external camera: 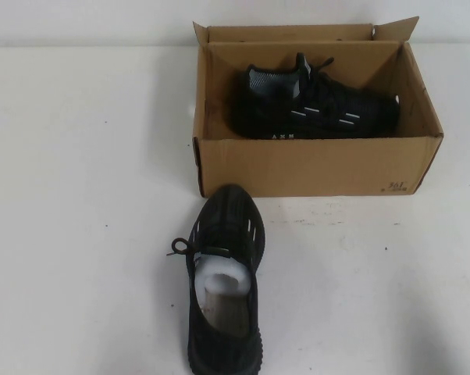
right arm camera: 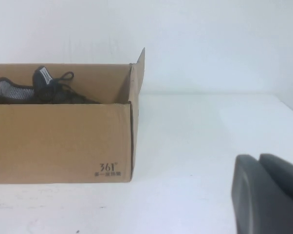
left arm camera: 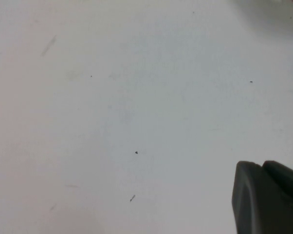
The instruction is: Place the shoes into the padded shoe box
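One black knit sneaker with white dashes (external camera: 317, 105) lay on its side inside the brown corrugated cardboard box (external camera: 313, 166), long axis along the box's length, toe toward the right. The second black sneaker (external camera: 223, 285) stood on the white surface (external camera: 79, 219) just before the box, toe pointing at it, heel nearest the robot. The left tool (left arm camera: 268, 197) hung over bare surface, the right tool (right arm camera: 268, 195) higher beside the box; whether either was apart or together, I could not tell.

A bare test or lab setup was suggested: a plain white desk (external camera: 79, 234) was seen against a blank white wall (external camera: 87, 19) behind the cardboard box (external camera: 313, 164).
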